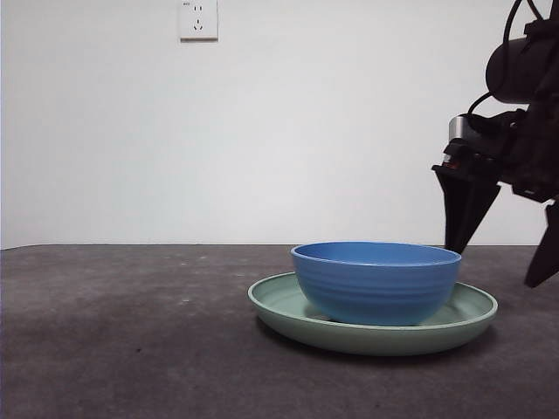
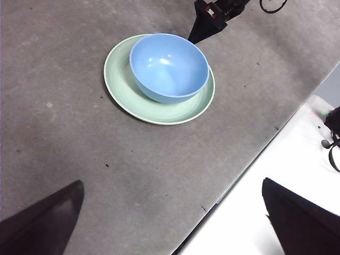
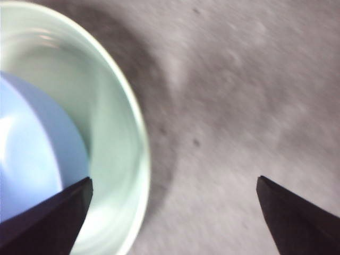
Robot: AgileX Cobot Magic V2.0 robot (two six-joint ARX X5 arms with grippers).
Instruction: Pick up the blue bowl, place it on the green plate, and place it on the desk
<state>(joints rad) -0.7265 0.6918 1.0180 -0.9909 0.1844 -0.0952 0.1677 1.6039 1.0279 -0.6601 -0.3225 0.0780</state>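
Bowl and plate sit together low in the middle of the front view: the blue bowl [image 1: 376, 281] rests inside the green plate [image 1: 278, 299] on the desk [image 1: 122, 340]. At right, the right gripper [image 1: 502, 249] hangs beside them, jaws wide apart, holding nothing. The left gripper [image 2: 172, 226] waits well away, also wide open.

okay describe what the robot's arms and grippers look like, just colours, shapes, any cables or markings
The right gripper has two black, tapering, pointed jaws on a black body with a silver-grey band, a small red marking and black cables looping above. The left gripper shows only two matte black, wedge-shaped jaws; no markings or cables are visible on them.
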